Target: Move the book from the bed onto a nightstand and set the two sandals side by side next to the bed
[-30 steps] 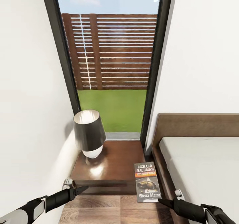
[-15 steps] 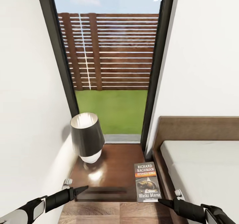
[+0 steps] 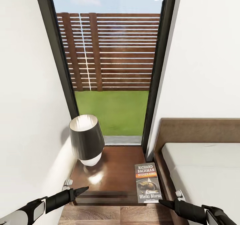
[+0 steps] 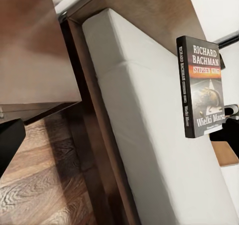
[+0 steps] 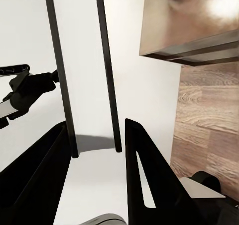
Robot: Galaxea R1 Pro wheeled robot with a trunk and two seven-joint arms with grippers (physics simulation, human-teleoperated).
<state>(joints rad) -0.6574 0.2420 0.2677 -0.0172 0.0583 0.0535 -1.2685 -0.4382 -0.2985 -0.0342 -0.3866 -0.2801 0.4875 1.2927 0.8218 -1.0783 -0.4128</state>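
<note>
My right gripper is shut on the lower corner of the book, a thin dark paperback with white "RICHARD BACHMAN" lettering. In the left wrist view the book hangs upright in the air beside the pale grey mattress of the bed. In the head view it stands over the right front corner of the dark glossy nightstand, between the nightstand and the bed. My left gripper hovers at the nightstand's left front corner and holds nothing. The sandals are out of view.
A dark-shaded lamp stands on the nightstand's left rear part. A tall dark-framed window rises behind it, with white walls close on both sides. Wood-plank floor lies in front of the nightstand.
The whole view has shifted: nightstand, lamp and bed sit slightly lower and the window looks wider, so the camera has moved. Both arms and the held book keep their places in the picture.
</note>
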